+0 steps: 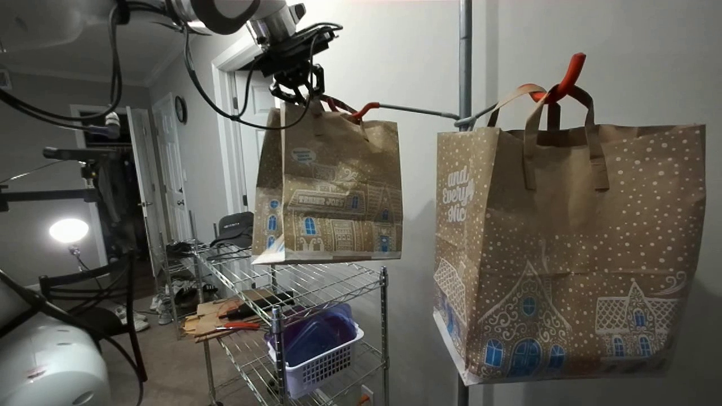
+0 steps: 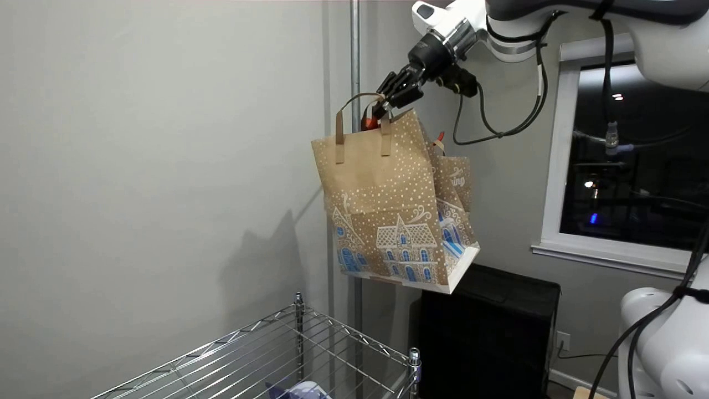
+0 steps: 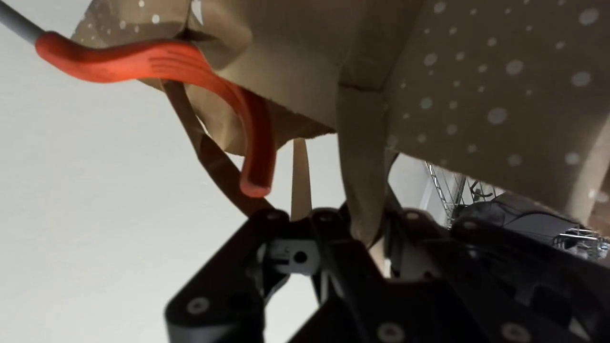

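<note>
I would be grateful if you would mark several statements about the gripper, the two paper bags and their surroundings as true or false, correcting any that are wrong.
1. The gripper is closed on a handle of a brown paper bag. True.
2. A second bag hangs from a red hook. True.
3. The gripped bag stands on the wire shelf. False: it hangs higher than the shelf, not touching it.
4. The other bag is plain, with no print at all. False: blue windows are printed near its bottom.
5. The lamp in the background is lit. True.
</note>
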`<act>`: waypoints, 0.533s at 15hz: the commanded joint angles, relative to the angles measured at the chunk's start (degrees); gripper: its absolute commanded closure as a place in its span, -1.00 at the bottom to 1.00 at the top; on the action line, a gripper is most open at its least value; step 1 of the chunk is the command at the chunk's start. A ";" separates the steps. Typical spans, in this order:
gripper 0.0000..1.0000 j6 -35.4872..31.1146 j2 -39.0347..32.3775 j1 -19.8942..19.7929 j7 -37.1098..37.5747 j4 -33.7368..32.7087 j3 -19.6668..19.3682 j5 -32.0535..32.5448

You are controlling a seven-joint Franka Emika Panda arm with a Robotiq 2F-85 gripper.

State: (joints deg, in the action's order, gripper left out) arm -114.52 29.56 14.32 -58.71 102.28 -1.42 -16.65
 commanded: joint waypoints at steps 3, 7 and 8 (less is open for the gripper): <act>0.88 -0.65 1.15 0.80 3.44 -0.56 0.63 -1.41; 0.88 4.67 0.57 0.40 4.40 -0.88 1.86 1.07; 0.88 5.44 0.56 0.29 4.81 -0.04 2.12 1.06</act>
State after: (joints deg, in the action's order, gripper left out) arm -111.80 30.04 14.57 -55.71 102.03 -0.23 -16.61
